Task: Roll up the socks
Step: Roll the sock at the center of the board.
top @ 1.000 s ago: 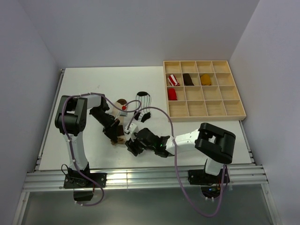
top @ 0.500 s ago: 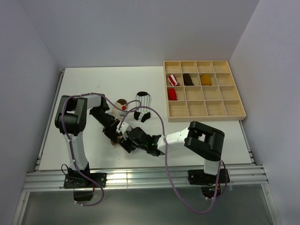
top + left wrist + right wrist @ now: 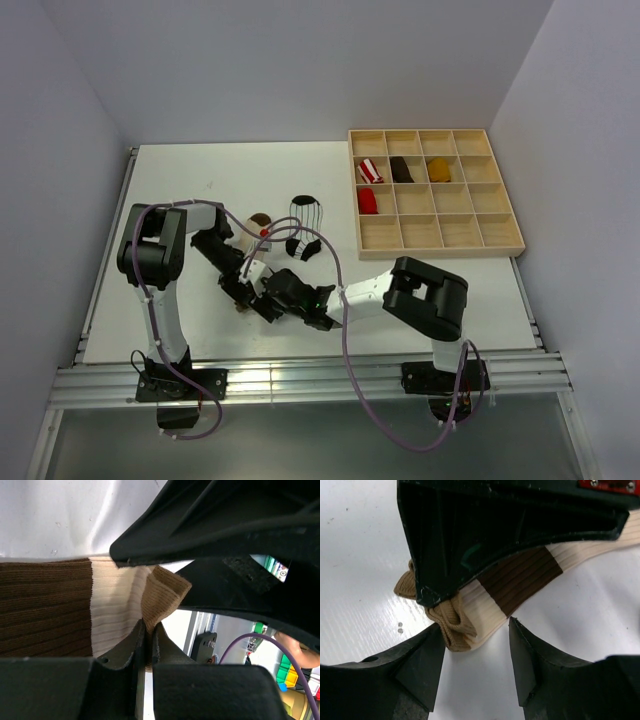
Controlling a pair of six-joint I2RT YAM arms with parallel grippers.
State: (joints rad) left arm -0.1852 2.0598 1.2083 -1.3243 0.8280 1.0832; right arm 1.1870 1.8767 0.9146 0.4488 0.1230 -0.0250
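Left gripper (image 3: 149, 630): pinched shut on the cream sock (image 3: 487, 600) at its tan cuff.
Right gripper (image 3: 475, 626): jaws wide, cuff fold at 12 o'clock, by the fingertips.
Striped sock (image 3: 305, 215): 1 o'clock, apart.

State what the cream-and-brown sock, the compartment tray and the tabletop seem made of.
The cream-and-brown sock: soft knitted fabric, matte; fine ribs run along it and the tan cuff bunches in folds. Fibre unclear.
The compartment tray: pale unpainted wood, probably; light tan with thin dividers.
The tabletop: smooth white sheet, slightly glossy, perhaps plastic or laminate; it shows soft reflections.
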